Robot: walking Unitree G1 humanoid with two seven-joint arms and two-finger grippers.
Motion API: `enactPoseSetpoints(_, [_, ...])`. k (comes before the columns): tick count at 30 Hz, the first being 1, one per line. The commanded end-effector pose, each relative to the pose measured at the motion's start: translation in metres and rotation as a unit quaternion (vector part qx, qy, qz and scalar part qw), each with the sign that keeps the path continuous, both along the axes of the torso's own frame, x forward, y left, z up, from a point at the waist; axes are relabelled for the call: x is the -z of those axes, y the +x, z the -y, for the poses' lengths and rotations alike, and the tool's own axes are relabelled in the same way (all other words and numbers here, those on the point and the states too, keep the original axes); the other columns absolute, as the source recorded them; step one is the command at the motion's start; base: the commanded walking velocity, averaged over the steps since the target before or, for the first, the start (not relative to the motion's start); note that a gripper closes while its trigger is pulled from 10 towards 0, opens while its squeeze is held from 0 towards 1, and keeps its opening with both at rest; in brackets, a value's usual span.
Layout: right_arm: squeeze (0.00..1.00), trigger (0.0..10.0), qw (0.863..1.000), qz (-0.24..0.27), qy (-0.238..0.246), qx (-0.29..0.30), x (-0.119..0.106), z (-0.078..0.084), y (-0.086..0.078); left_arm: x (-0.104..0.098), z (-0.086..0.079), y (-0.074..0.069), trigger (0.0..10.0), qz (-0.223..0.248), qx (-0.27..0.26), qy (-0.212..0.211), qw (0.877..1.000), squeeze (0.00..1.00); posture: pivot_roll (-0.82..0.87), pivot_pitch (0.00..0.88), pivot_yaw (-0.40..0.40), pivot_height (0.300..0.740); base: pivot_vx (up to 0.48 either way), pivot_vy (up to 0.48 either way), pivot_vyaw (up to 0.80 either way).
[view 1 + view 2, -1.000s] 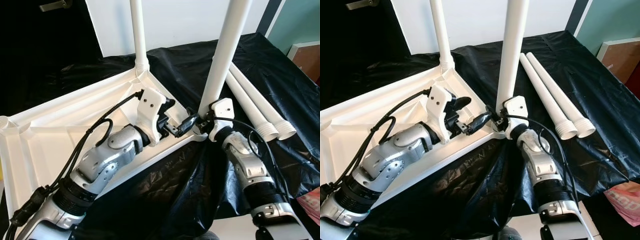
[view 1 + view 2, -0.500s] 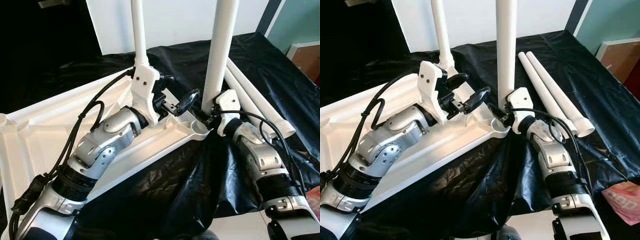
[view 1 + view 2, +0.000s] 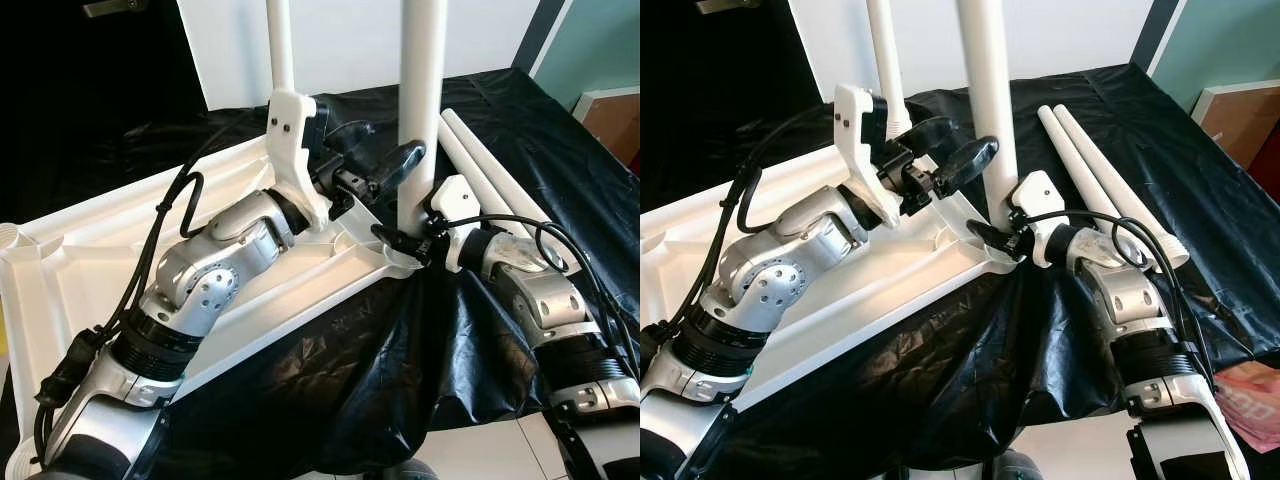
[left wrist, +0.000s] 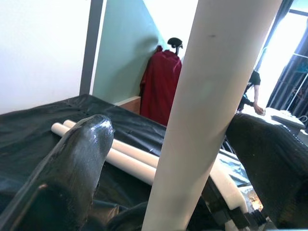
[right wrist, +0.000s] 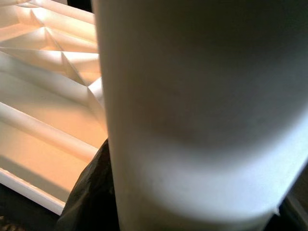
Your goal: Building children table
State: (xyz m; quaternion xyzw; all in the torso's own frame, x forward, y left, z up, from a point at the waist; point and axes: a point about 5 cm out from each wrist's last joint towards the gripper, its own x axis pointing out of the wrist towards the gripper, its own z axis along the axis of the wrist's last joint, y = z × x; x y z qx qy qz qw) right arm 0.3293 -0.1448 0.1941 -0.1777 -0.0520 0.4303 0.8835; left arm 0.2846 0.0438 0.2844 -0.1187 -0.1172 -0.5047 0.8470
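The white tabletop (image 3: 100, 270) lies upside down on a black cloth. One white leg (image 3: 281, 50) stands in its far corner. A second leg (image 3: 421, 80) is held upright, out of the near right corner socket. My left gripper (image 3: 385, 148) is open, its fingers (image 4: 82, 149) on either side of this leg well above the tabletop. At the leg's base my right gripper (image 3: 405, 238) is shut on it; the right wrist view has the leg (image 5: 192, 110) pressed close, with the tabletop's ribs (image 5: 43, 72) beyond. Two loose legs (image 3: 1110, 190) lie side by side on the cloth to the right.
The black cloth (image 3: 340, 360) drapes over the front edge. A white board (image 3: 340, 40) stands behind the tabletop. A wooden box (image 3: 615, 115) is at the far right and a pink item (image 3: 1250, 400) at the lower right. A red garment (image 4: 161, 84) and a person (image 4: 250, 91) are far off.
The near leg swung from leaning right to upright, out of its socket. My left gripper rose from the tabletop and came around the leg. My right gripper stayed at the leg's base.
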Motion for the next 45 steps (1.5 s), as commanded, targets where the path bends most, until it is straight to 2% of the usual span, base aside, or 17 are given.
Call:
enactPoseSetpoints(1, [0.0,10.0,1.0,-0.002,0.002,-0.012,-0.002,-0.003,0.0,-0.002,0.009,-0.034,10.0,0.114,0.296,0.036,0.948,0.0,-0.01,0.086,-0.018,0.74,0.0,0.0,0.0])
enactPoseSetpoints(5, [0.0,10.0,0.999,-0.017,0.003,-0.039,-0.001,-0.006,-0.005,0.004,0.016,-0.034,10.0,0.119,0.299,0.064,0.945,0.0,-0.01,0.085,-0.019,0.74,0.0,0.0,0.0])
enactPoseSetpoints(9, [0.0,10.0,0.998,-0.027,-0.007,-0.057,0.003,-0.007,-0.009,0.003,0.018,-0.032,10.0,0.121,0.295,0.064,0.946,0.0,-0.01,0.085,-0.019,0.74,0.0,0.0,0.0])
enactPoseSetpoints(10, [0.0,10.0,0.995,-0.047,-0.02,-0.084,0.007,-0.009,-0.015,-0.003,0.02,-0.032,10.0,0.131,0.296,0.062,0.944,0.0,-0.01,0.087,-0.023,0.74,0.0,0.0,0.0])
enactPoseSetpoints(15, [0.0,10.0,0.99,-0.075,-0.033,-0.117,0.014,-0.011,-0.022,-0.01,0.024,-0.031,10.0,0.136,0.304,0.053,0.941,0.0,-0.01,0.088,-0.021,0.74,0.0,0.0,0.0])
enactPoseSetpoints(18, [0.0,10.0,0.988,-0.081,-0.036,-0.124,0.016,-0.011,-0.024,-0.012,0.025,-0.031,10.0,0.136,0.309,0.049,0.94,0.0,-0.01,0.088,-0.02,0.74,0.0,0.0,0.0])
enactPoseSetpoints(19, [0.0,10.0,0.987,-0.087,-0.039,-0.131,0.018,-0.012,-0.027,-0.015,0.024,-0.033,10.0,0.13,0.327,0.032,0.935,0.0,-0.01,0.087,-0.016,0.74,0.0,0.0,0.0])
enactPoseSetpoints(24, [0.0,10.0,0.987,-0.09,-0.038,-0.13,0.019,-0.011,-0.028,-0.016,0.022,-0.036,10.0,0.116,0.353,0.015,0.928,0.0,-0.02,0.087,-0.009,0.74,0.0,0.0,0.0])
enactPoseSetpoints(25, [0.0,10.0,0.987,-0.092,-0.038,-0.129,0.02,-0.01,-0.029,-0.018,0.02,-0.038,0.0,0.105,0.369,0.001,0.923,0.0,-0.02,0.091,-0.002,0.74,0.0,0.0,0.0])
enactPoseSetpoints(26, [0.0,10.0,0.987,-0.092,-0.038,-0.129,0.02,-0.01,-0.029,-0.018,0.02,-0.038,0.0,0.105,0.369,0.001,0.923,0.0,-0.02,0.091,-0.002,0.74,0.0,0.0,0.0])
enactPoseSetpoints(29, [0.0,10.0,0.986,-0.1,-0.039,-0.13,0.022,-0.009,-0.032,-0.022,0.014,-0.041,0.0,0.092,0.4,-0.023,0.912,0.0,-0.02,0.096,0.005,0.74,0.0,0.0,0.0])
enactPoseSetpoints(34, [0.0,10.0,0.985,-0.105,-0.039,-0.132,0.023,-0.009,-0.033,-0.018,0.013,-0.041,0.0,0.089,0.404,0.002,0.91,0.0,-0.02,0.097,0.006,0.74,0.0,0.0,0.0])
enactPoseSetpoints(41, [0.0,10.0,0.986,-0.104,-0.038,-0.128,0.022,-0.008,-0.031,-0.017,0.013,-0.04,0.0,0.09,0.401,0.004,0.912,0.0,-0.02,0.093,0.001,0.74,0.0,0.0,0.0])
enactPoseSetpoints(45, [0.0,10.0,0.989,-0.1,-0.025,-0.107,0.019,-0.008,-0.028,-0.018,0.014,-0.039,0.0,0.093,0.386,0.005,0.918,0.0,-0.03,0.085,0.001,0.74,0.0,0.0,0.0])
